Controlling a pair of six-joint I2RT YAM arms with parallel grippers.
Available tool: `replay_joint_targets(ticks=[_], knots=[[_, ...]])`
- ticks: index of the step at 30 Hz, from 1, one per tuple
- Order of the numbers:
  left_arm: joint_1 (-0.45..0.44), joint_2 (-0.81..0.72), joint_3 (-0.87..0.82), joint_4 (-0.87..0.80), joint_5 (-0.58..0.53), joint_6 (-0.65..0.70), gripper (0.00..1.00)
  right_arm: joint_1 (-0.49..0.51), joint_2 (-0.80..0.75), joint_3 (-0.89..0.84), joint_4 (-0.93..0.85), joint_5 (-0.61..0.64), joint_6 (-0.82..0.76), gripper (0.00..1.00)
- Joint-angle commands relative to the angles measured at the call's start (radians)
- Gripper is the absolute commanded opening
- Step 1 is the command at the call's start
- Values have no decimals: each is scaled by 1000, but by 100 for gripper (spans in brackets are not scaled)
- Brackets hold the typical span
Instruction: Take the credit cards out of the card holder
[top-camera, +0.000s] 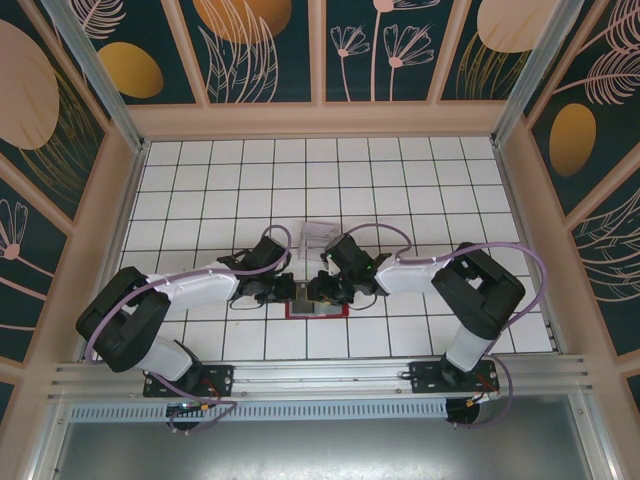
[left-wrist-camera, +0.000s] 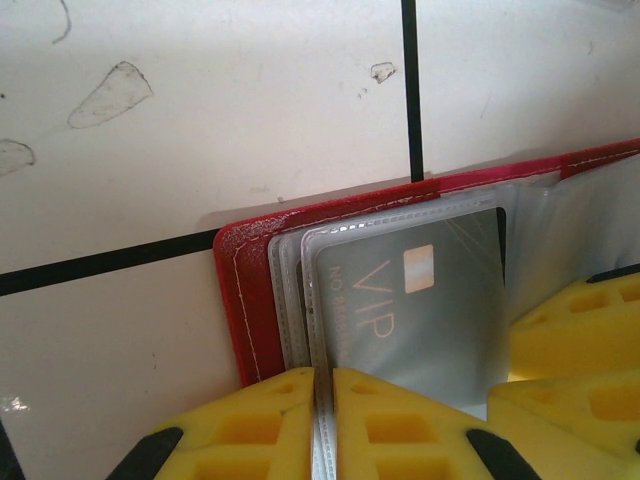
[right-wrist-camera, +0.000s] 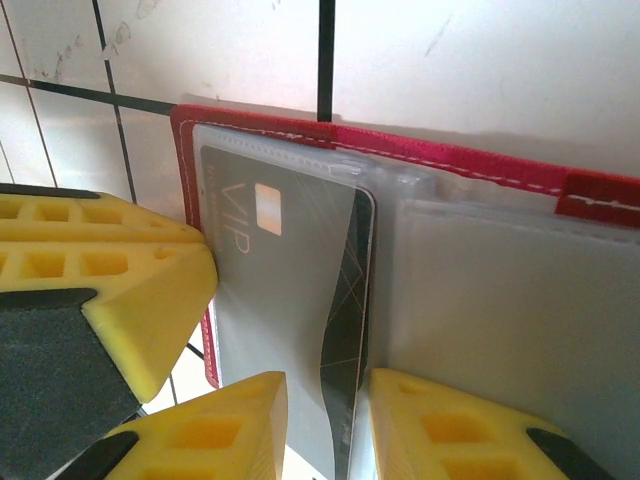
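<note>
On the white tiled table (top-camera: 200, 190), two arms met over the open red card holder (top-camera: 300, 313), which lay at the near middle just ahead of their bases. A clear box (top-camera: 320, 233) sat just beyond them. The holder lay between and under both grippers. The left gripper (left-wrist-camera: 322, 375) was at the holder's left end, its yellow fingers (left-wrist-camera: 260, 420) pinched together on the thin edge of a clear sleeve (left-wrist-camera: 290, 300). The right gripper (right-wrist-camera: 328, 385) stood close beside it, jaws narrowly apart astride the end of a grey VIP card (right-wrist-camera: 280, 290) inside its sleeve. Whether those jaws gripped the card could not be told.
</note>
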Motion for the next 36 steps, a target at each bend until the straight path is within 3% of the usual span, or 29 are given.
replay_joint_targets(ticks=[1, 11, 20, 36], knots=[[-1, 46, -25, -46, -3, 12, 13, 9, -34, -17, 96, -27, 7, 29], [-1, 36, -33, -22, 20, -1, 13, 7, -65, -40, 143, -42, 20, 29], [-2, 16, -73, 53, 70, -47, 12, -7, -38, -133, 357, -103, 55, 28], [-2, 5, -91, 69, 85, -64, 12, -4, -35, -180, 488, -134, 61, 23]])
